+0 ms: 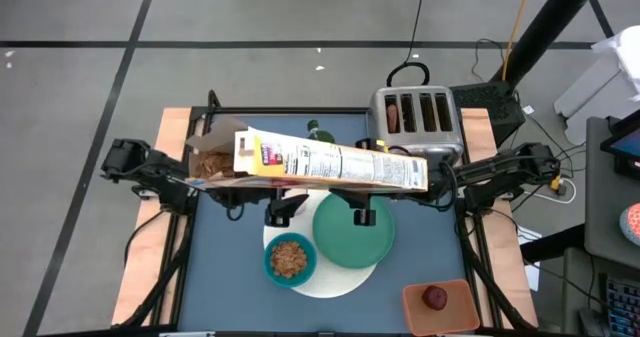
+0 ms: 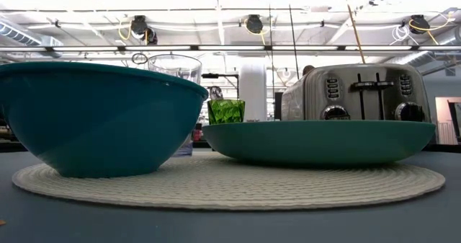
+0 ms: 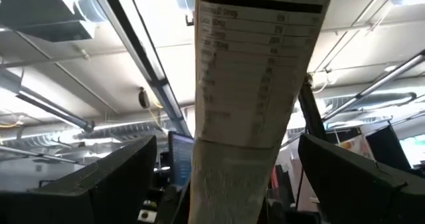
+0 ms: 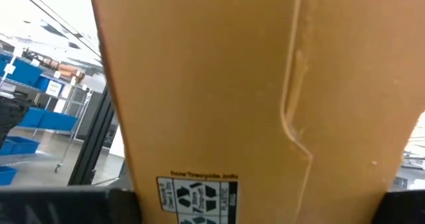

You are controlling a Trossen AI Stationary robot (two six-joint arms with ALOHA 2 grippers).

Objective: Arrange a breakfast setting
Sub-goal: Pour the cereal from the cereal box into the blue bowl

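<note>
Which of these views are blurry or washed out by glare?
Left wrist view: the cereal box print is soft and bright ceiling lights glare around it. Right wrist view: the box's brown bottom fills the frame, slightly blurred. Low view: the teal bowl close up is sharp. High view: evenly lit, no glare.

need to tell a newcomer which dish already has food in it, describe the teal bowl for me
Start at the large white round disc in the middle of the table. On its left edge, beside the wider green plate, sits the smaller teal bowl. It alone holds brown cereal; the plate is bare.
</note>
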